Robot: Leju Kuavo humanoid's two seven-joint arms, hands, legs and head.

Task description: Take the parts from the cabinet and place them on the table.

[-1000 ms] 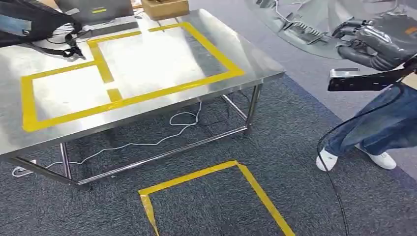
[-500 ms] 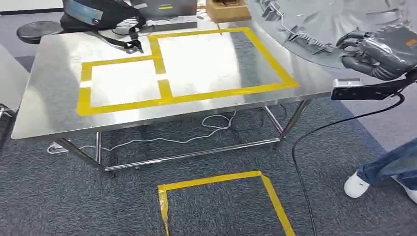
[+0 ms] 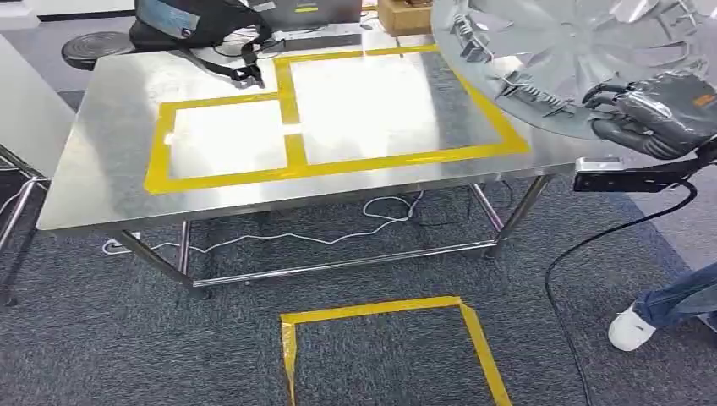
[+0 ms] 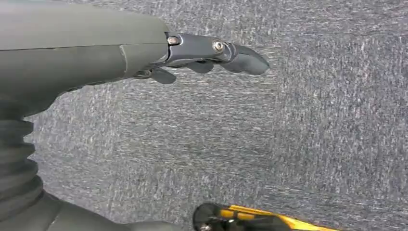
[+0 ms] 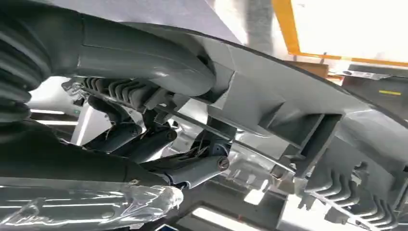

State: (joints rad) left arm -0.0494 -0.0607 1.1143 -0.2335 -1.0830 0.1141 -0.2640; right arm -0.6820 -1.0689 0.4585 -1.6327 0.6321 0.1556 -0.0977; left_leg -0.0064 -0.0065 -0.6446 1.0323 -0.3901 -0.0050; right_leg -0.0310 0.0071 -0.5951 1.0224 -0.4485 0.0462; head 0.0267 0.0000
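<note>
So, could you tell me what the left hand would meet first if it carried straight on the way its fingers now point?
Probably just the grey carpet. The left hand hangs empty above it with nothing in front of its fingertips, though the depth is hard to judge.

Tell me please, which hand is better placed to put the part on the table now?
The right hand. It already holds the large grey disc part, which hangs over the steel table's right end. The left hand holds nothing and hangs over carpet.
</note>
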